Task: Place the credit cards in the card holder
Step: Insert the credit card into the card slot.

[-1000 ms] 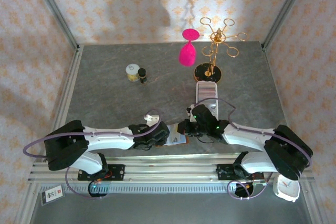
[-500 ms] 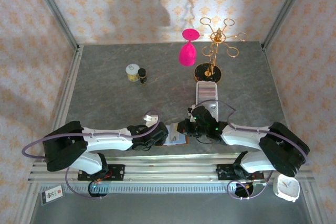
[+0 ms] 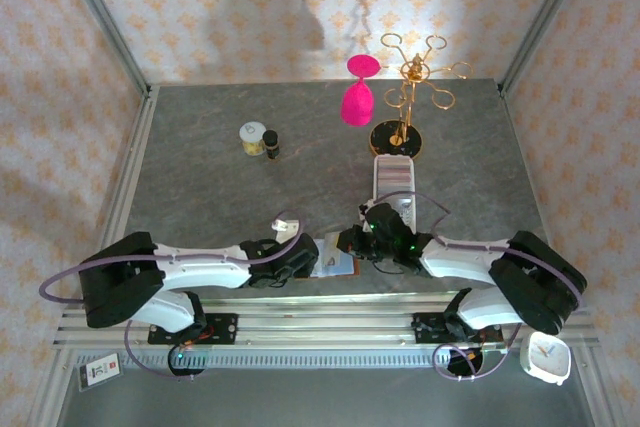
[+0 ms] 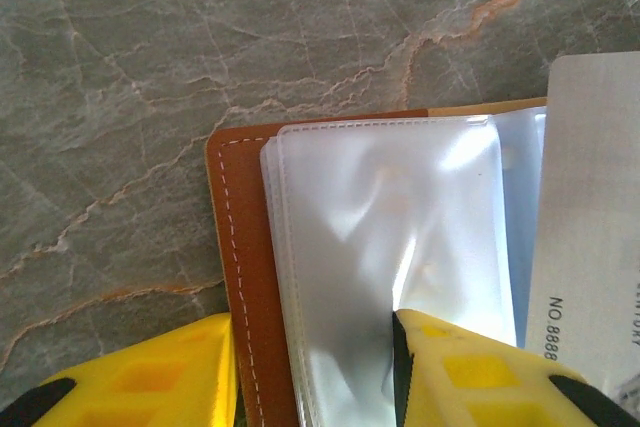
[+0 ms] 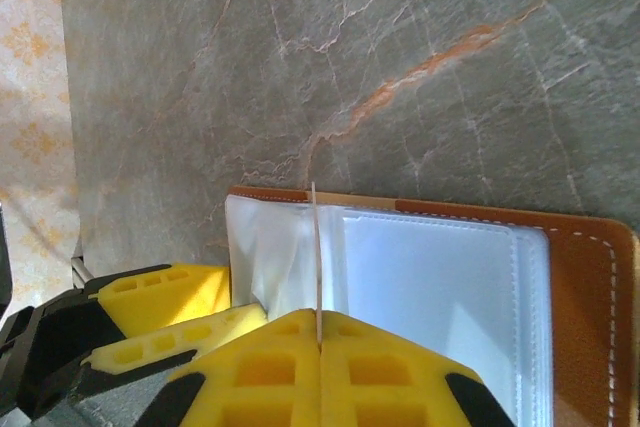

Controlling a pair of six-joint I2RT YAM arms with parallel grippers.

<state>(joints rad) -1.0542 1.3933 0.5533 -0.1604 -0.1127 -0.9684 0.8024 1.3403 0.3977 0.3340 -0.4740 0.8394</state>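
1. Right claw [image 5: 318,325] is shut tight on one card [image 5: 315,247]. It pinches the card's near end. The card shows edge-on, with its far end over the clear sleeves [image 5: 430,297] of the holder [image 5: 590,277].
2. Left claw [image 4: 315,352] stands part open. One finger [image 4: 150,377] is by the holder's leather edge, and the other [image 4: 480,367] presses the top sleeve, which puckers beside it. It clamps nothing that I can make out.
3. Holder lies open on the table [image 4: 150,67] at the near edge, between the two arms, with both claws low over it.
4. On the right of the left wrist view, a printed card [image 4: 590,207] is held up over the holder. It is the one in the right claw.
5. Risk: the card's leading edge may miss the sleeve mouth and ride over the plastic. The sleeves are limp and stacked, so the mouth is hard to catch.
6. Risk: a push against shut plastic may buckle the sleeve or twist the card in its narrow pinch.
7. Risk: the holder may slide or fold, since the left claw only presses on it. A shove toward the near side could carry it off the table.
8. Risk: the claws work nearly touching, so a small sideways error could knock them together.
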